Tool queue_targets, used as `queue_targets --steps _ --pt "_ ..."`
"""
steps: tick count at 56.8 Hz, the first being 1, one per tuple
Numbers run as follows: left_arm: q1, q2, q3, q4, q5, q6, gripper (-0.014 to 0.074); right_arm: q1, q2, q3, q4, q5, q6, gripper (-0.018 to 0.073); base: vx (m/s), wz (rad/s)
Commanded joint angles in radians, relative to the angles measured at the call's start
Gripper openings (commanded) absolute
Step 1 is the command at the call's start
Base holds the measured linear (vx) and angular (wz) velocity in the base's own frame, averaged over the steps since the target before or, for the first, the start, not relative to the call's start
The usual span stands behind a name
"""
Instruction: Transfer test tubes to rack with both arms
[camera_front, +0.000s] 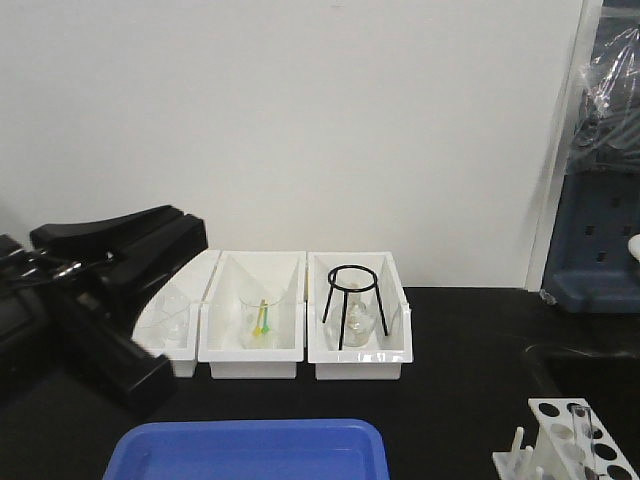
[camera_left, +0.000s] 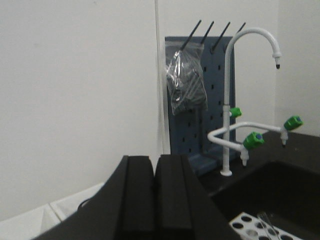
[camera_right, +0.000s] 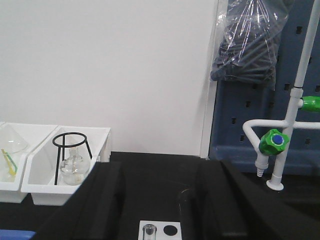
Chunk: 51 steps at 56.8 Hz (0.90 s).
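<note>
The white rack stands at the bench's front right corner with one clear test tube leaning in a hole. In the right wrist view the rack lies directly below my right gripper, whose jaws stand wide apart. A test tube sits in a rack hole there. My left gripper is shut with nothing between its pads, raised high at the left. It sees the rack at its lower right.
White bins sit at the back, holding glassware and a black wire tripod ring. A blue tray lies at the front. A sink with a white tap and a blue pegboard are to the right.
</note>
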Motion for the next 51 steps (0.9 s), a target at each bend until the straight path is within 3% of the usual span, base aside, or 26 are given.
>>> queue_targets --steps 1,8,42,51 --pt "0.003 -0.063 -0.034 -0.004 0.061 0.004 -0.0006 -0.005 -0.007 -0.028 -0.005 -0.071 -0.005 0.0409 0.0 0.0" --pt "0.003 -0.106 -0.034 -0.004 0.126 0.003 -0.0006 -0.005 -0.006 -0.028 -0.005 -0.072 -0.005 0.0408 0.0 0.0" --pt "0.003 -0.106 -0.034 -0.004 0.141 0.003 -0.0006 -0.005 -0.006 -0.028 -0.005 -0.076 -0.005 0.0406 0.0 0.0" --pt "0.003 -0.109 -0.03 0.004 0.209 0.003 -0.0004 -0.005 -0.006 -0.028 -0.005 -0.076 -0.005 0.0406 0.0 0.0"
